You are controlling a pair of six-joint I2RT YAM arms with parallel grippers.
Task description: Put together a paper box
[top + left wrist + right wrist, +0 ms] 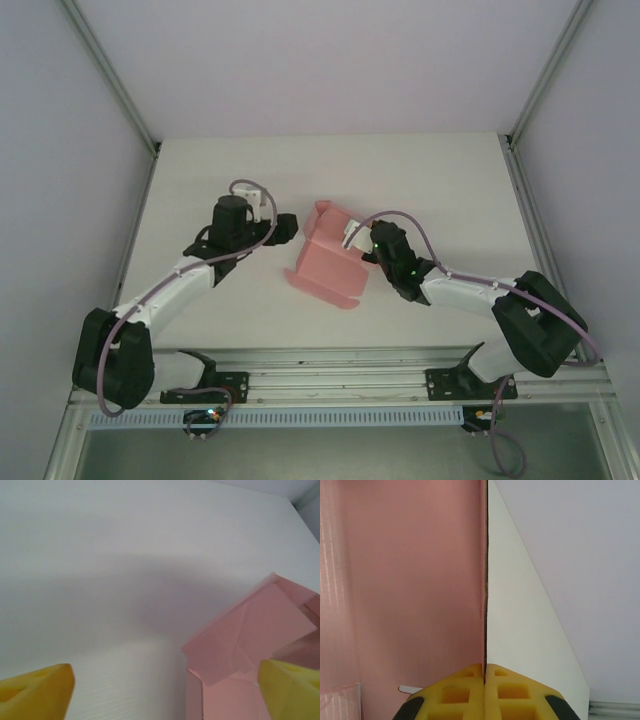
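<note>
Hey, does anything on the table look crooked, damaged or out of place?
The salmon-pink paper box sits skewed and half folded: some walls stand up, one flap lies flat on the white table. The right tool pinches a thin panel of it. No tears visible.

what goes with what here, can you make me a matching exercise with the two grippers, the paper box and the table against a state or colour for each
Column one:
1. left gripper
2. right gripper
3. paper box
4. table

Column two:
a. salmon pink, partly folded up
b. shut on a thin upright paper edge
c. plain white
d. open, fingers wide apart

Pairs: 1-d, 2-b, 3-a, 4-c
</note>
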